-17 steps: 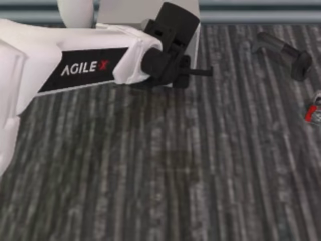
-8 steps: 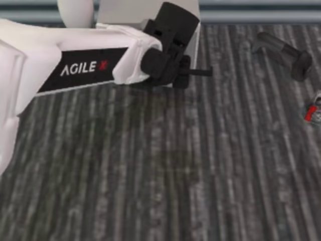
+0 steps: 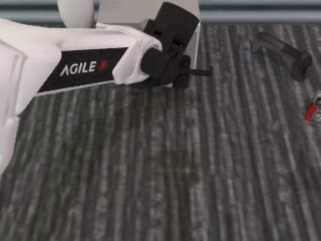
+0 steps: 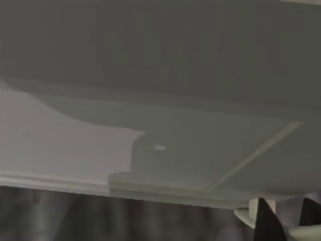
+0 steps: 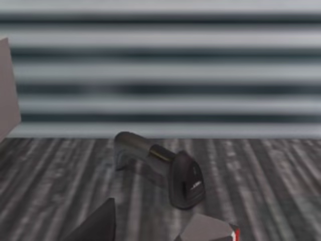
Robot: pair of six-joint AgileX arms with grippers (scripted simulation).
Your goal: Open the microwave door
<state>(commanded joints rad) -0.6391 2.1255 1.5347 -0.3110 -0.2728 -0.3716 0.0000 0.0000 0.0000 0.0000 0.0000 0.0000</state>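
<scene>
Left gripper (image 3: 203, 72) at the microwave (image 3: 150, 12), near its front corner

Simulated tabletop (image 3: 200, 175) — microwave (image 3: 125, 11), slatted wall (image 5: 160, 75)

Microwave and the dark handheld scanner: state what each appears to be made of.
The microwave looks like painted metal or plastic: plain, matte light grey panels, no gloss. The handheld scanner looks like moulded plastic: dark, rounded, with a soft sheen on its handle. Neither is certain.

Even, diffuse rendered lighting; soft shadow on the table (image 3: 150, 150) beneath the left arm (image 3: 75, 65). Left wrist view dim, shaded; background stripes blurred.
</scene>
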